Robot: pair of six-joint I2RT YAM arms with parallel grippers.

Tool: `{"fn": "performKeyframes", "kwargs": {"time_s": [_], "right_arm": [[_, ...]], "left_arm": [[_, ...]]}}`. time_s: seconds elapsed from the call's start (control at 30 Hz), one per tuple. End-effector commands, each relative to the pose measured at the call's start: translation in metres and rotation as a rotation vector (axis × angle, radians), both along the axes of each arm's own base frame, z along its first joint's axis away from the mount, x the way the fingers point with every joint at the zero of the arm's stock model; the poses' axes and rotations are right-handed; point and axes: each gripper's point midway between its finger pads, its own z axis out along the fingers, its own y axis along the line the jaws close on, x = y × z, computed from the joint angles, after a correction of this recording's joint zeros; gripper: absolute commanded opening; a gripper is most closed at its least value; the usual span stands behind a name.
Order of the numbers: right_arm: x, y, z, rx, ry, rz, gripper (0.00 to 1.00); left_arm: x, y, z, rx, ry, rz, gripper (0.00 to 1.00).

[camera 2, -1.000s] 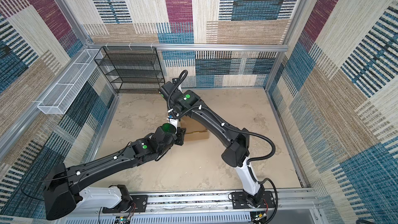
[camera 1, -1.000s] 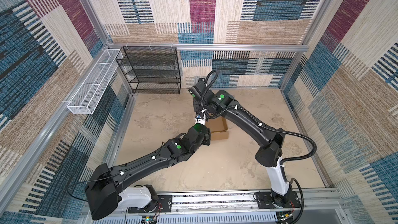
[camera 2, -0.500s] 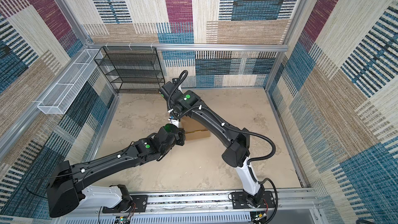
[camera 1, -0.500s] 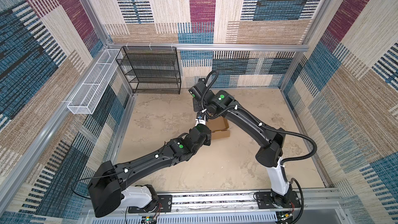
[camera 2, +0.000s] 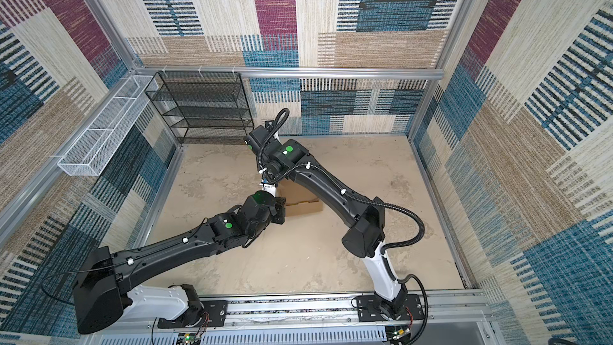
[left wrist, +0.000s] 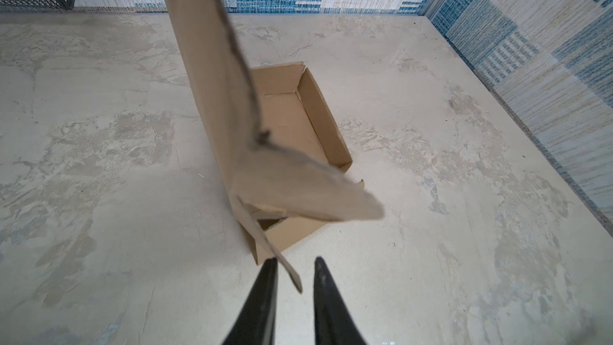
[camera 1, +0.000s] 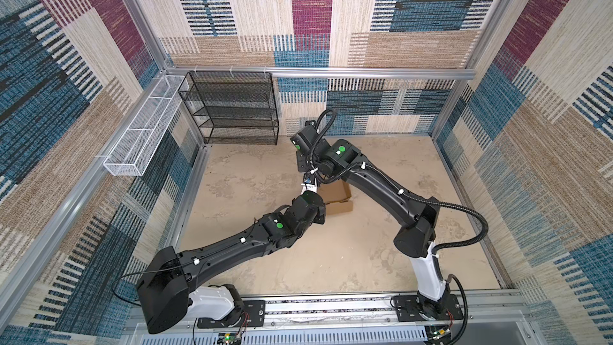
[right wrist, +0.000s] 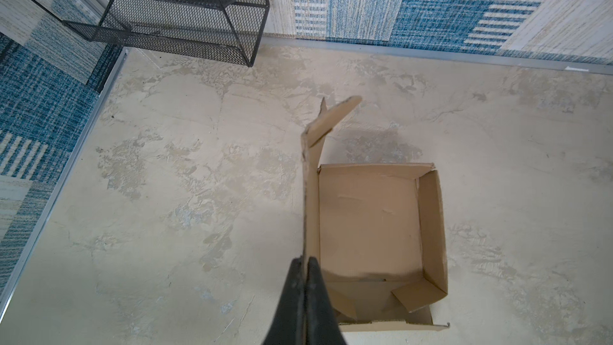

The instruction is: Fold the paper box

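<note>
The pale mottled worktop (camera 1: 381,260) carries the plain brown corrugated cardboard paper box (right wrist: 368,220) about its middle. The box is a shallow tray, and its tall lid panel (left wrist: 205,77) stands upright on the left side. The right tool (right wrist: 305,262) is pinched tight on that panel's top edge. The left tool (left wrist: 293,260) stands narrowly apart with a loose corner flap (left wrist: 288,273) between its fingers, unclamped. The board looks light, stiff across panels and weak at creases, so it is best taken by an edge near a fold.
</note>
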Motion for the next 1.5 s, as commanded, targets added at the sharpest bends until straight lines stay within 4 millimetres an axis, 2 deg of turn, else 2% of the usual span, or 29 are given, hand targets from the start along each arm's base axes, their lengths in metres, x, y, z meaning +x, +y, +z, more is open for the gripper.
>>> {"fn": "performKeyframes", "kwargs": {"time_s": [0.0,0.13,0.23,0.53,0.63,0.8,1.07,1.27,1.47], "right_arm": [[0.001,0.004,0.008,0.035,-0.02,0.002,0.04],[0.001,0.004,0.009,0.036,-0.021,0.003,0.03],[0.002,0.006,0.008,0.041,-0.021,0.008,0.03],[0.0,0.007,0.009,0.051,-0.02,0.017,0.03],[-0.001,0.008,0.007,0.052,-0.015,0.018,0.03],[-0.001,0.007,0.009,0.054,-0.021,0.014,0.03],[0.0,0.009,0.009,0.059,-0.023,0.019,0.05],[-0.001,0.007,0.009,0.061,-0.023,0.015,0.16],[-0.002,0.005,0.015,0.07,-0.038,0.016,0.36]], "left_arm": [[-0.002,-0.009,0.003,-0.079,-0.001,-0.026,0.29],[-0.002,-0.008,0.004,-0.083,-0.01,-0.023,0.33],[0.0,-0.012,-0.002,-0.073,-0.001,-0.026,0.34],[0.015,-0.019,-0.017,-0.021,-0.012,0.013,0.31],[0.017,-0.018,-0.015,-0.018,-0.02,0.024,0.26],[0.014,-0.01,-0.015,-0.017,-0.022,0.039,0.1],[0.01,-0.005,-0.02,-0.005,-0.008,0.035,0.0],[0.008,-0.005,-0.017,0.016,-0.013,0.015,0.0],[0.001,-0.002,-0.015,0.044,-0.02,-0.033,0.0]]}}
